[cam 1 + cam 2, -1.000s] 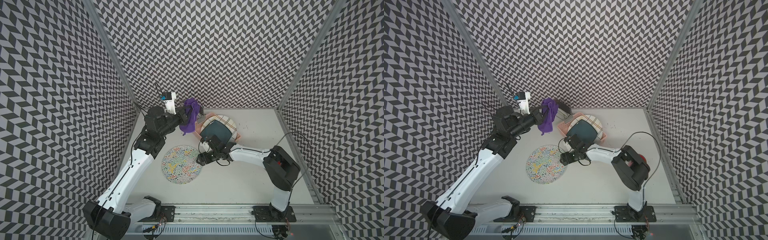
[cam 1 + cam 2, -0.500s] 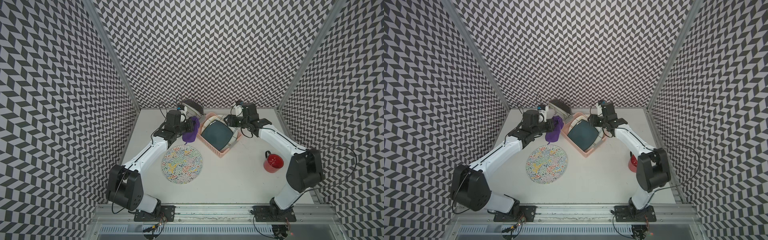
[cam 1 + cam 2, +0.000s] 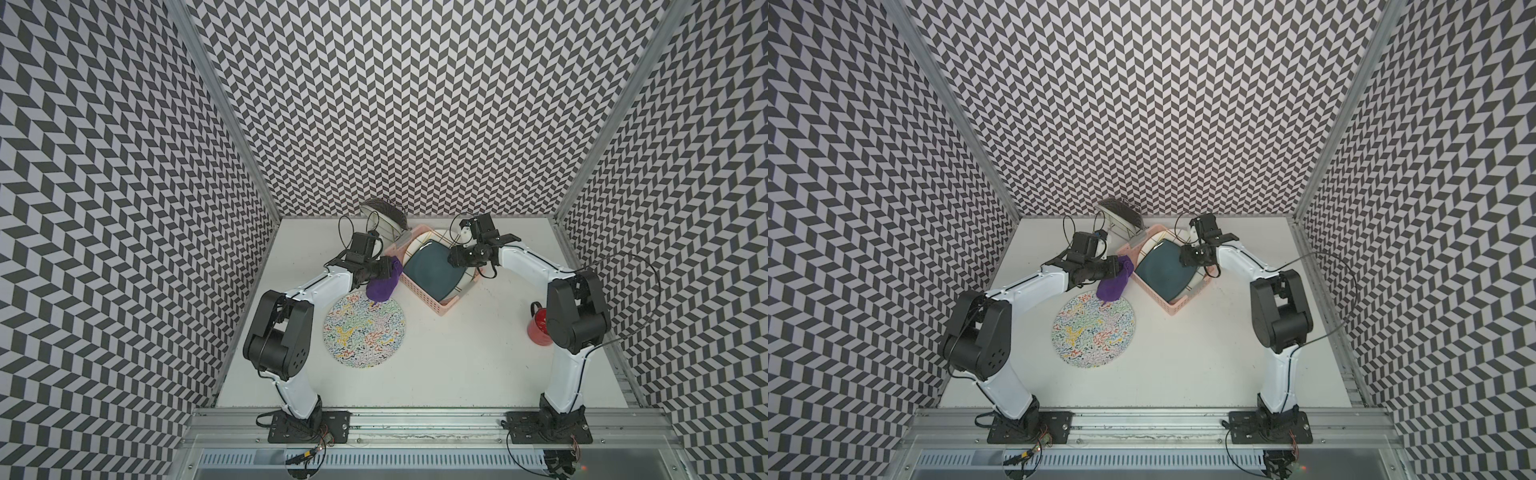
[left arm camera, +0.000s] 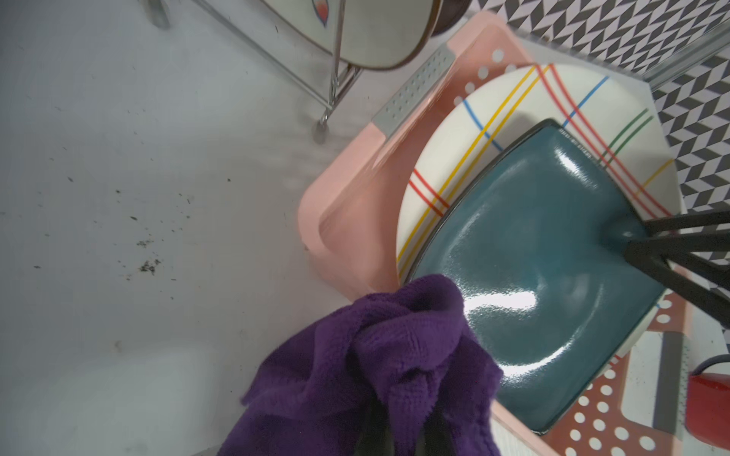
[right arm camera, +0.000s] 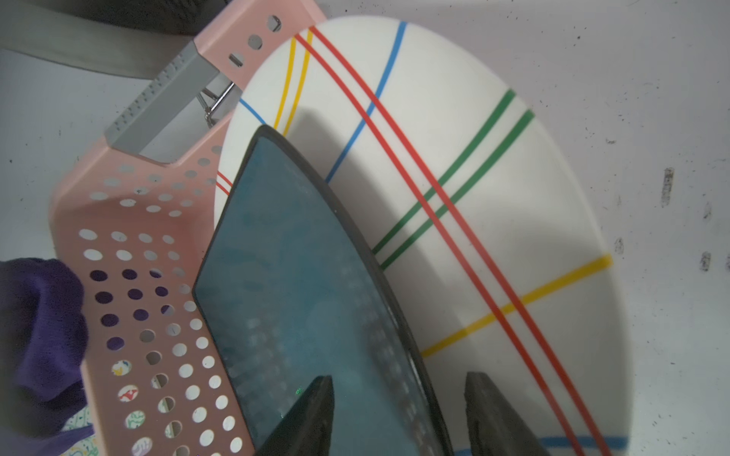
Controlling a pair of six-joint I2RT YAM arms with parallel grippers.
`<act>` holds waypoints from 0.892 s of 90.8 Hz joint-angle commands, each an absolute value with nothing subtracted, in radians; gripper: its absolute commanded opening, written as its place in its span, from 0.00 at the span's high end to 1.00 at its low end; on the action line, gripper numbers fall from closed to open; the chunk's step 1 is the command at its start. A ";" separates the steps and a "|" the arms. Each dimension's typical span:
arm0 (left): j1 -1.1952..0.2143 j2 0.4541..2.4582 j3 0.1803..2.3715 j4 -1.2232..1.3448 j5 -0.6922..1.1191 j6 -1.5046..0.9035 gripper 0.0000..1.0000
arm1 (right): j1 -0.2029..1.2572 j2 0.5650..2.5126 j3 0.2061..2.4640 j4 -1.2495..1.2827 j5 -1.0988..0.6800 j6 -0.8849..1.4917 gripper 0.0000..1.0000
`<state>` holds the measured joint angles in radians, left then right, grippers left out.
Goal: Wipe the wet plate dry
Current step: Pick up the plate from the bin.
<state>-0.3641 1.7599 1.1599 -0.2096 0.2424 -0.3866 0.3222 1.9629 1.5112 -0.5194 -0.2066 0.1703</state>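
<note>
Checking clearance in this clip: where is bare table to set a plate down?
Bare table between the patterned disc and the red mug, forward to the front rail. Crowded at the back: pink basket, plate rack, purple cloth.

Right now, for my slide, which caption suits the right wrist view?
Right gripper straddles the rim of the teal plate, which lies over a striped white plate in the pink basket.

Right gripper (image 5: pixel 399 379) is straddling the rim of the teal plate (image 5: pixel 284 276) — contact unclear. Teal plate is leaning against striped plate (image 5: pixel 474 158) in pink basket (image 5: pixel 130 221); purple cloth (image 5: pixel 39 335) is held in left gripper just outside.
</note>
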 commanded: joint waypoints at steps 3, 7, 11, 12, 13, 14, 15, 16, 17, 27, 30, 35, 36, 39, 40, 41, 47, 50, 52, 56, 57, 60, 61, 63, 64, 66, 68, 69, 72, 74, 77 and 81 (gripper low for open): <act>-0.362 1.792 1.140 -0.150 0.329 -0.402 1.00 | 0.319 1.979 1.474 -0.514 -0.368 0.128 0.48; -0.363 1.804 1.128 -0.129 0.351 -0.405 1.00 | 0.319 1.977 1.473 -0.513 -0.444 0.123 0.51; -0.366 1.817 1.119 -0.115 0.370 -0.405 1.00 | 0.319 1.968 1.471 -0.506 -0.526 0.127 0.54; -0.366 1.820 1.117 -0.112 0.374 -0.405 1.00 | 0.319 1.965 1.469 -0.501 -0.547 0.130 0.55; -0.367 1.824 1.116 -0.110 0.379 -0.405 1.00 | 0.319 1.963 1.465 -0.495 -0.564 0.135 0.56; -0.368 1.826 1.116 -0.108 0.383 -0.405 1.00 | 0.319 1.959 1.462 -0.489 -0.579 0.141 0.57; -0.368 1.831 1.115 -0.107 0.387 -0.404 1.00 | 0.319 1.955 1.457 -0.482 -0.593 0.147 0.58; -0.370 1.835 1.115 -0.106 0.391 -0.404 1.00 | 0.320 1.952 1.453 -0.473 -0.608 0.153 0.58; -0.370 1.839 1.115 -0.104 0.394 -0.404 1.00 | 0.319 1.948 1.447 -0.463 -0.624 0.158 0.59; -0.383 1.875 1.114 -0.092 0.423 -0.404 1.00 | 0.320 1.926 1.376 -0.367 -0.749 0.229 0.59; -0.387 1.883 1.115 -0.091 0.431 -0.404 1.00 | 0.321 1.925 1.352 -0.322 -0.775 0.256 0.59; -0.393 1.891 1.114 -0.083 0.441 -0.404 1.00 | 0.326 1.931 1.321 -0.267 -0.790 0.288 0.56; -0.394 1.893 1.114 -0.081 0.442 -0.404 1.00 | 0.327 1.933 1.317 -0.261 -0.788 0.292 0.56; -0.398 1.896 1.114 -0.080 0.446 -0.405 1.00 | 0.331 1.943 1.310 -0.246 -0.784 0.303 0.56; -0.398 1.896 1.115 -0.081 0.447 -0.405 1.00 | 0.331 1.947 1.308 -0.244 -0.783 0.306 0.56; -0.399 1.896 1.116 -0.081 0.448 -0.405 1.00 | 0.332 1.951 1.307 -0.242 -0.780 0.308 0.56; -0.399 1.890 1.118 -0.082 0.449 -0.431 1.00 | 0.332 1.961 1.311 -0.245 -0.745 0.322 0.62; -0.397 1.883 1.118 -0.085 0.449 -0.428 1.00 | 0.333 1.961 1.314 -0.249 -0.727 0.326 0.66; -0.395 1.876 1.121 -0.088 0.447 -0.427 1.00 | 0.332 1.957 1.315 -0.251 -0.715 0.327 0.69; -0.387 1.858 1.119 -0.092 0.440 -0.428 1.00 | 0.331 1.943 1.318 -0.254 -0.693 0.329 0.76; -0.384 1.852 1.117 -0.092 0.439 -0.429 1.00 | 0.330 1.939 1.319 -0.254 -0.687 0.329 0.78; -0.368 1.837 1.115 -0.091 0.439 -0.434 1.00 | 0.329 1.925 1.322 -0.256 -0.673 0.328 0.82; -0.364 1.827 1.114 -0.092 0.439 -0.435 1.00 | 0.328 1.921 1.323 -0.257 -0.669 0.327 0.83; -0.359 1.812 1.112 -0.094 0.440 -0.441 1.00 | 0.328 1.912 1.328 -0.259 -0.663 0.326 0.84; -0.347 1.803 1.111 -0.094 0.440 -0.443 1.00 | 0.327 1.906 1.329 -0.261 -0.660 0.325 0.85; -0.338 1.784 1.110 -0.097 0.441 -0.448 1.00 | 0.327 1.895 1.334 -0.266 -0.657 0.324 0.87; -0.333 1.768 1.105 -0.097 0.443 -0.452 1.00 | 0.327 1.887 1.340 -0.270 -0.652 0.323 0.89; -0.328 1.758 1.103 -0.098 0.442 -0.454 1.00 | 0.327 1.881 1.343 -0.271 -0.651 0.322 0.90; -0.314 1.730 1.100 -0.102 0.443 -0.459 1.00 | 0.327 1.868 1.352 -0.278 -0.647 0.322 0.92; -0.305 1.702 1.100 -0.107 0.443 -0.461 1.00 | 0.327 1.856 1.358 -0.281 -0.647 0.322 0.93; -0.294 1.667 1.100 -0.112 0.443 -0.464 1.00 | 0.327 1.838 1.368 -0.286 -0.647 0.323 0.95; -0.285 1.617 1.103 -0.119 0.445 -0.467 1.00 | 0.328 1.816 1.380 -0.286 -0.654 0.332 0.97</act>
